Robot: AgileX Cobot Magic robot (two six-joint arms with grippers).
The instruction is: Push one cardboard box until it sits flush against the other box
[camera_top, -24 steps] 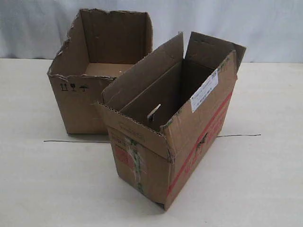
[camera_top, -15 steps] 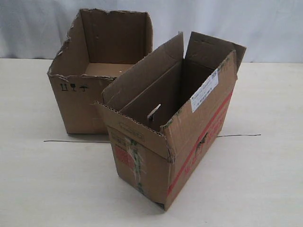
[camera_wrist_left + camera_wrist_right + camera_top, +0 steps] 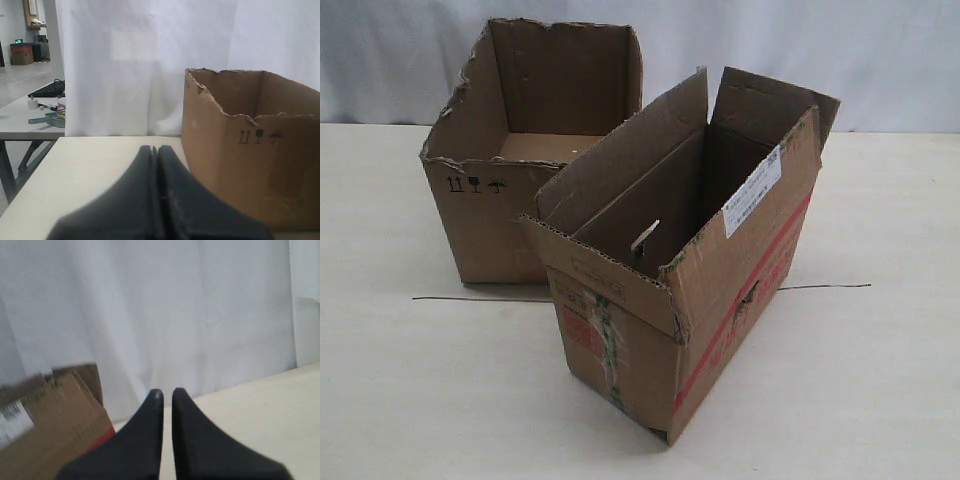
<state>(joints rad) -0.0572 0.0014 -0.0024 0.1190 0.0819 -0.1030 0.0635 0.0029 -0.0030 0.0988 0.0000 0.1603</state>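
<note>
The narrow cardboard box (image 3: 720,290) stands on the table, with upright flaps, a red sticker, green tape, a white label and a red side stripe. It sits at an angle to the other box (image 3: 490,230), the wider torn-rimmed one behind it on the left. Their near faces diverge, and I cannot tell whether the far corners touch. Neither gripper shows in the exterior view. My left gripper (image 3: 157,148) is shut and empty, low over the table beside the other box (image 3: 250,165). My right gripper (image 3: 167,391) is shut to a thin slit, holding nothing, with the narrow box (image 3: 50,440) off to one side.
A thin dark line (image 3: 470,298) runs across the pale table (image 3: 880,380) under the boxes. A white curtain (image 3: 880,60) closes the back. Beyond the table's end stands a desk with a keyboard (image 3: 46,89).
</note>
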